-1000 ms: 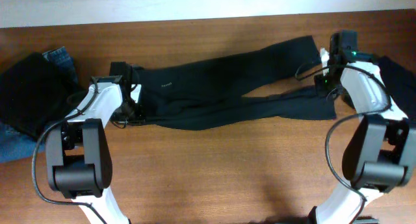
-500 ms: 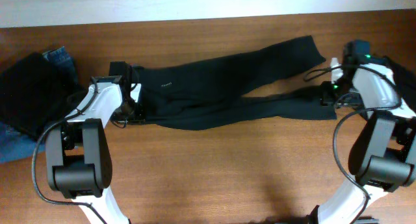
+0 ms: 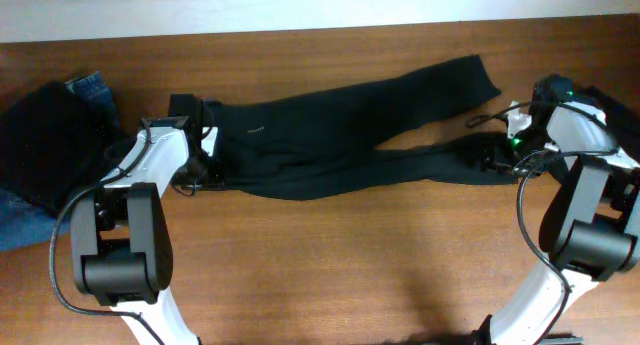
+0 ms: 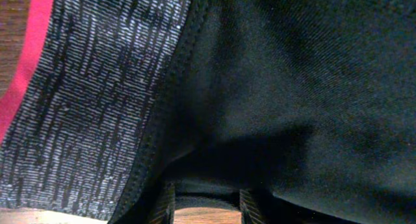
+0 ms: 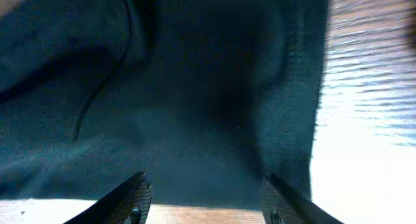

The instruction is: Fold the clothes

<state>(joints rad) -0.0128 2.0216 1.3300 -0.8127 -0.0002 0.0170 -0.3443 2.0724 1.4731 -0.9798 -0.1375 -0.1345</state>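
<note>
The black trousers (image 3: pixel 330 135) lie stretched across the table, waist to the left and both legs running right. My left gripper (image 3: pixel 195 173) sits at the waist's near corner. In the left wrist view the grey waistband (image 4: pixel 97 100) and red trim (image 4: pixel 32 49) fill the left side. There my left gripper (image 4: pixel 207 201) has its jaws parted, with a fold of black cloth lying across the gap and wood showing below. My right gripper (image 3: pixel 497 155) hovers at the end of the nearer leg. In its own view the right gripper (image 5: pixel 205 191) stands open over the hem (image 5: pixel 195 87), holding nothing.
A black garment (image 3: pixel 45 150) lies on blue denim jeans (image 3: pixel 95 90) at the far left. More dark cloth (image 3: pixel 615 115) lies at the right edge, just behind my right arm. Bare wooden table (image 3: pixel 330 265) spreads in front of the trousers.
My right gripper has come down and a little toward me at the nearer leg's end and opened wider. My left arm stayed put while its jaws parted a little.
</note>
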